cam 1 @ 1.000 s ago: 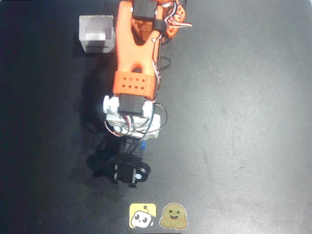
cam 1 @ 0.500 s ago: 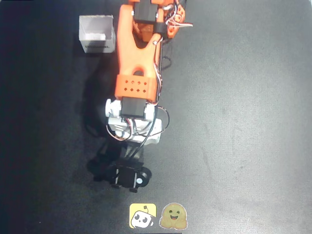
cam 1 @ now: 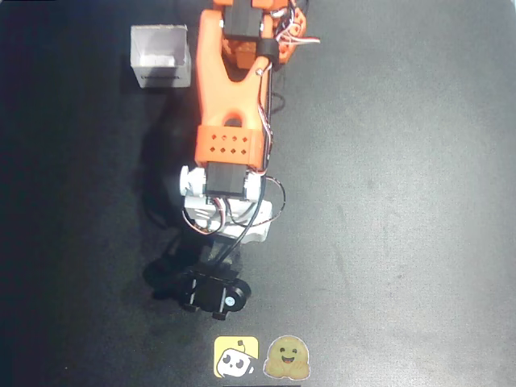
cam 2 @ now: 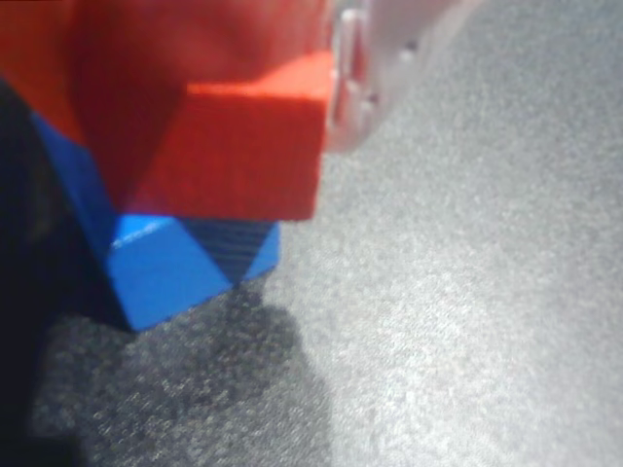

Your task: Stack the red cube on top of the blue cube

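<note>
In the wrist view the red cube (cam 2: 234,146) fills the upper left, held between a pale finger (cam 2: 355,88) on its right and a blurred orange part on its left. Its underside rests on or sits just above the blue cube (cam 2: 165,268), turned at an angle to it; I cannot tell if they touch. The blue cube stands on the dark table. In the overhead view the orange arm reaches down the picture and my gripper (cam 1: 210,293) sits low near the front edge, covering both cubes.
A white open box (cam 1: 161,55) stands at the back left beside the arm's base. Two stickers, a yellow one (cam 1: 235,356) and a tan smiling one (cam 1: 289,357), lie at the front edge just below the gripper. The dark table (cam 1: 403,201) spreads to the right.
The arm has stretched slightly further down the overhead picture and the gripper has turned a little. A speck of blue by the wrist a second ago is now covered.
</note>
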### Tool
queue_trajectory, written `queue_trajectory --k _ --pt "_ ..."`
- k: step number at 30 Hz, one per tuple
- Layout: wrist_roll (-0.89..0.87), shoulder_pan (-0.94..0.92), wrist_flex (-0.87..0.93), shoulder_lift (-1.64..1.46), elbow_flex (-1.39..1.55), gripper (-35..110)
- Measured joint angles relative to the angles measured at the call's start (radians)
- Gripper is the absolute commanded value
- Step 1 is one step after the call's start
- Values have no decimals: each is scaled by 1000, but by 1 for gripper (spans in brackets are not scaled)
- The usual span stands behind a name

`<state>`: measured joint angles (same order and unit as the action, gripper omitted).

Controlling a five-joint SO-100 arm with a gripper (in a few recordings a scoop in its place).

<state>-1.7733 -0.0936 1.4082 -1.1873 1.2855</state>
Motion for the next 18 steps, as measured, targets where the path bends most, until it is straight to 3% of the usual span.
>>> queue_trajectory --k 11,18 --pt "-23 -17 0 0 0 0" --pt "54 -44 0 0 0 0"
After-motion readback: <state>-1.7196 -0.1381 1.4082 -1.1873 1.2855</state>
